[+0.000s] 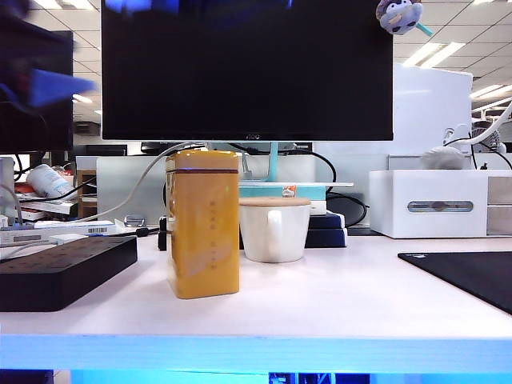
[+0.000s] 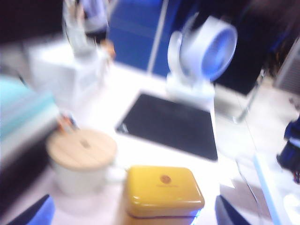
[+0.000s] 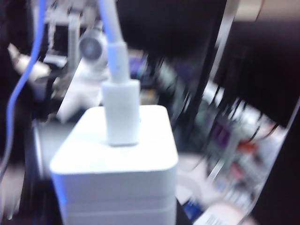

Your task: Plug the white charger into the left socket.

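- At 9 o'clock on surface (image 1: pixel 336 296): power strip (image 1: pixel 60 270), nothing plugged in yet.
- Right claw (image 3: pixel 115 206) pinching white charger (image 3: pixel 115 159), airborne.
- Left claw (image 2: pixel 131 220) spread, empty, above yellow box (image 2: pixel 161 190).

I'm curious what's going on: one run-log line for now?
right gripper: holds white charger, aloft | left gripper: open, above yellow box | power strip: no plug seen

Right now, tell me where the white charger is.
The white charger fills the right wrist view close up, its cable plugged in, apparently held by the right gripper; the exterior view shows neither it nor that gripper.
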